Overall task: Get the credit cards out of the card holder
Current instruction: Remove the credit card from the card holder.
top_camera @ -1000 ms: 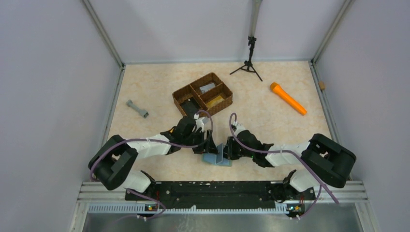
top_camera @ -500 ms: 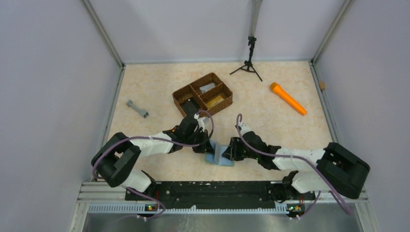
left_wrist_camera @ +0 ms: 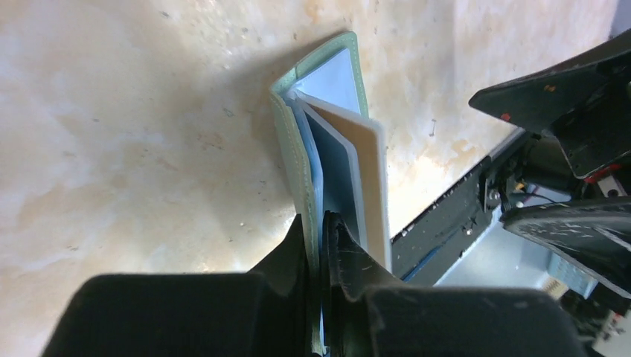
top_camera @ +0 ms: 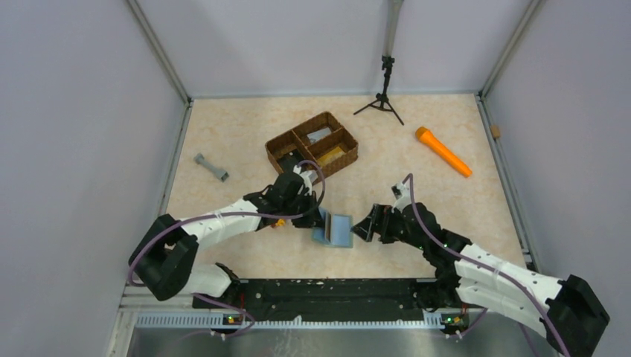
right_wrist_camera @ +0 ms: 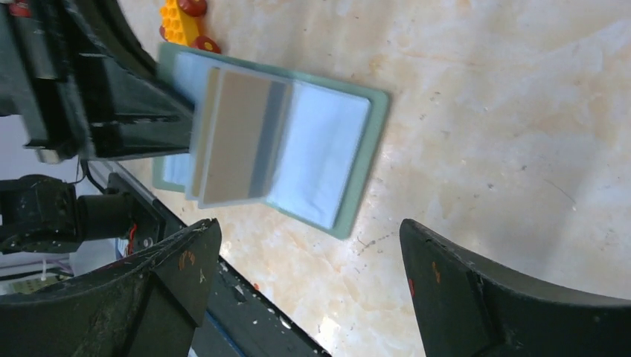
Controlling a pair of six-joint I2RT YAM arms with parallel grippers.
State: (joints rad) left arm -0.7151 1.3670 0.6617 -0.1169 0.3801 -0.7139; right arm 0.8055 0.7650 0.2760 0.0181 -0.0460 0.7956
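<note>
The card holder (top_camera: 338, 230) lies open on its back on the table, grey-green outside with pale blue pockets (right_wrist_camera: 320, 149). My left gripper (top_camera: 321, 221) is shut on its left cover (left_wrist_camera: 298, 160), pinching it between both fingers (left_wrist_camera: 321, 217). A tan-grey credit card (right_wrist_camera: 236, 137) sits in an inner pocket, also seen edge-on as a credit card (left_wrist_camera: 366, 167) in the left wrist view. My right gripper (top_camera: 362, 230) stands wide open just right of the holder, touching nothing (right_wrist_camera: 306, 227). A pale silvery credit card (top_camera: 320, 134) lies in the basket.
A brown woven three-part basket (top_camera: 281, 143) stands behind the holder, holding a black block (top_camera: 292, 161) and a yellowish piece (top_camera: 332, 152). A small yellow-and-red toy (right_wrist_camera: 182, 18) lies under my left arm. An orange cylinder (top_camera: 443, 151), a grey dumbbell (top_camera: 211, 167) and a tripod (top_camera: 384, 93) lie farther off.
My right gripper has opened wide and drawn back to the right, off the holder. My left gripper has shut on the holder's left cover, and the holder lies more open.
</note>
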